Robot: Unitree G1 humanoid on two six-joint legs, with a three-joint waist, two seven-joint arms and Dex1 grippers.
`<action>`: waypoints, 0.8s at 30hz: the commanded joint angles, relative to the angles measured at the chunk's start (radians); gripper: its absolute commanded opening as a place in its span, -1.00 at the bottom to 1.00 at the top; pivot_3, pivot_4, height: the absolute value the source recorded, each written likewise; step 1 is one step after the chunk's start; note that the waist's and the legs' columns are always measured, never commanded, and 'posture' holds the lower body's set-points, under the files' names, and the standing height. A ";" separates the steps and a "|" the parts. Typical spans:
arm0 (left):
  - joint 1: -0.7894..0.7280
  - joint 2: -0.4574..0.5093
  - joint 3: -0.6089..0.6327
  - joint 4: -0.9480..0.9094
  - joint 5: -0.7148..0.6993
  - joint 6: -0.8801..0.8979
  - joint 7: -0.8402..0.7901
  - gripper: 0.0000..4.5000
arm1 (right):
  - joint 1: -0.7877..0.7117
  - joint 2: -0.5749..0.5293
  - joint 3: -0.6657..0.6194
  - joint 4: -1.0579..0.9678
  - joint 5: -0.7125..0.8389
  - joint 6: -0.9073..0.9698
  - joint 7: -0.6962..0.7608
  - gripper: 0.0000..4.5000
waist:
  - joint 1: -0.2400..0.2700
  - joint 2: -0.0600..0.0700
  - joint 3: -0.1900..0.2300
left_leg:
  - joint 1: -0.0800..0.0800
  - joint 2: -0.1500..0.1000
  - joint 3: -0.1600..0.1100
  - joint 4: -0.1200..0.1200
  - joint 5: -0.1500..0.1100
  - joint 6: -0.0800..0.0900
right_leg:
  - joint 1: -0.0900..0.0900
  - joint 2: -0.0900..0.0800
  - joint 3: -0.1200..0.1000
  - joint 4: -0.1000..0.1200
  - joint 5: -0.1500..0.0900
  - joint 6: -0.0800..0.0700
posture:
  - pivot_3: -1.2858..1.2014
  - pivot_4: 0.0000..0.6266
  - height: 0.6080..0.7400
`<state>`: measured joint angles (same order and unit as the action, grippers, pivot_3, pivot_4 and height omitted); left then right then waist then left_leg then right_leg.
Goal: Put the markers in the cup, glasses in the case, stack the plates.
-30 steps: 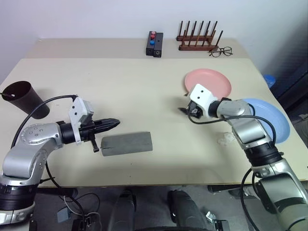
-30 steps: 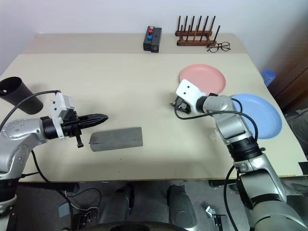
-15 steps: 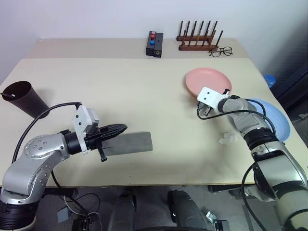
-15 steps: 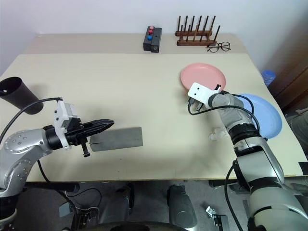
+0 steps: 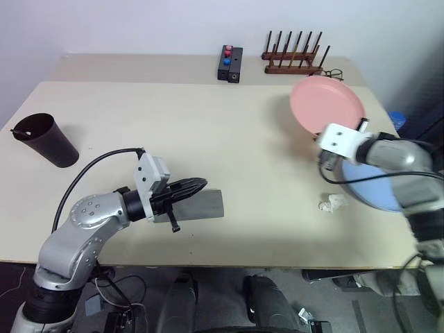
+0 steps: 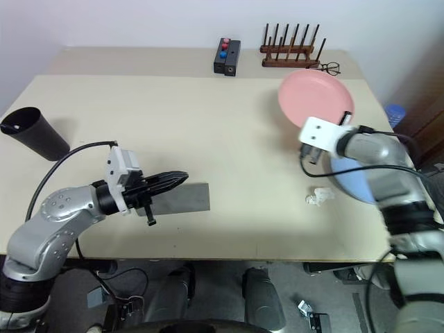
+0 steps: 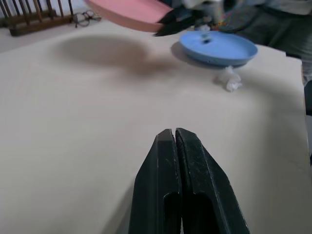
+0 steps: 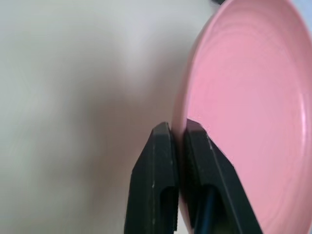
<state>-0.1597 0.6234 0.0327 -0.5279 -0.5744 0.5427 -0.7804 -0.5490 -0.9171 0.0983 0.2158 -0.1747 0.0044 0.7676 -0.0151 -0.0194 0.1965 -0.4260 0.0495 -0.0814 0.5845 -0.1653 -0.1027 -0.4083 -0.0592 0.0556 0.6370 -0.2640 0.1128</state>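
Here the right gripper (image 8: 176, 129) has its fingers (image 8: 157, 161) pinched on the rim of the pink plate (image 5: 327, 105), which is held tilted and lifted off the table (image 5: 208, 111). Taking that pink plate as the landmark: the blue plate (image 5: 378, 192) lies flat on the table just beside and below it, toward the robot, partly hidden by the right arm. A small crumpled white scrap (image 5: 331, 202) lies nearer the table's front edge, next to the blue plate. Behind the pink plate, at the far edge, stand a wooden peg rack (image 5: 294, 57) and a black box with red and blue buttons (image 5: 229, 64).

Well apart from the pink plate, across the table, the left gripper (image 5: 199, 184) has its fingers (image 7: 163, 165) pressed together, empty, over the closed grey case (image 5: 202, 206). Farther still stands the dark cup (image 5: 45, 139) — a marker tip shows at its rim.
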 commanded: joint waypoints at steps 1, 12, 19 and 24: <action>-0.039 -0.019 -0.028 0.024 0.032 -0.037 0.006 -1.00 | 0.124 -0.107 -0.138 -0.134 0.071 0.071 0.078 -0.93 | 0.000 0.000 0.000 | 0.000 0.000 0.000 0.001 0.000 0.000 | 0.001 0.000 0.000 0.000 0.000 0.000 | 0.03 -0.52 1.00; -0.118 -0.077 -0.097 0.130 0.083 -0.095 -0.031 -1.00 | 0.583 -0.243 -0.395 -0.281 0.103 0.177 0.170 -0.93 | -0.012 0.003 -0.002 | 0.001 0.000 0.002 0.008 -0.001 0.001 | 0.004 -0.001 0.000 0.001 0.000 0.000 | 0.03 -0.52 1.00; -0.106 -0.077 -0.086 0.139 0.087 -0.110 -0.043 -1.00 | 0.543 -0.210 -0.408 -0.348 0.183 0.237 0.195 0.11 | -0.017 0.003 -0.002 | 0.001 0.000 0.002 0.009 -0.001 0.001 | 0.003 -0.001 0.000 0.003 0.000 0.000 | 0.03 -0.52 1.00; -0.092 -0.078 -0.081 0.132 0.088 -0.112 -0.035 -1.00 | 0.563 -0.191 -0.380 -0.445 0.283 0.297 0.269 0.11 | -0.020 0.003 -0.002 | 0.001 0.000 0.001 0.009 -0.001 0.001 | 0.004 -0.001 0.000 0.003 0.000 0.000 | 0.03 -0.52 1.00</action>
<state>-0.2533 0.5456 -0.0646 -0.3701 -0.4877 0.4476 -0.8214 0.0067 -1.1159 -0.2774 -0.1932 0.0781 0.2915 1.0165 -0.0348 -0.0164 0.1946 -0.4254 0.0491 -0.0800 0.5939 -0.1663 -0.1013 -0.4047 -0.0602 0.0559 0.6397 -0.2640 0.1130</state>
